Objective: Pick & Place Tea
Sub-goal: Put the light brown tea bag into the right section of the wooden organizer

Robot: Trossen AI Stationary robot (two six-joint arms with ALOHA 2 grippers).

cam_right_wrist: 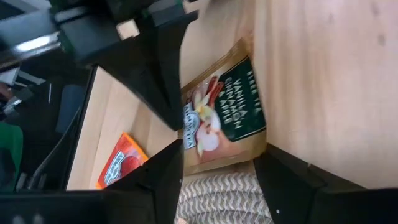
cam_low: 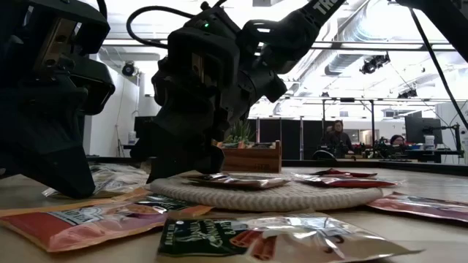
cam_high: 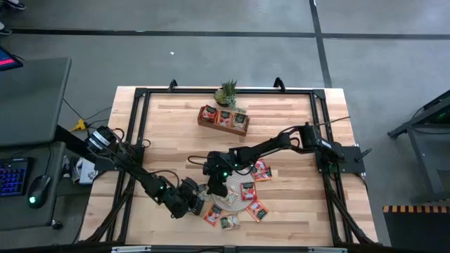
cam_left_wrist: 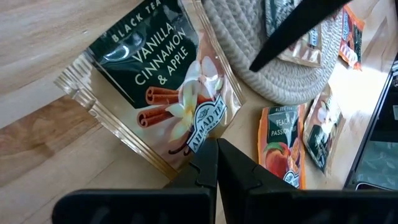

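Note:
A beige and dark green vanilla-cinnamon-apple tea sachet lies flat on the wood just left of the round whitish woven mat. My left gripper is shut at the middle of the sachet's near edge. My right gripper hangs open above the same sachet and the mat's left rim, fingers pointing down. Orange-red sachets lie on the mat and around it. More sachets sit in the wooden tray. My left gripper pinches the vanilla sachet at the middle of its near edge between the two shut fingertips, coming in low from the table's left side. The fingertips cover the middle of that edge. The rest of the sachet lies on the table, its far edge close to the mat.
The wooden tray stands near the far edge beside a small potted plant. A black frame rail borders the table. Bare wood lies between the mat and the tray. People sit far back in the room.

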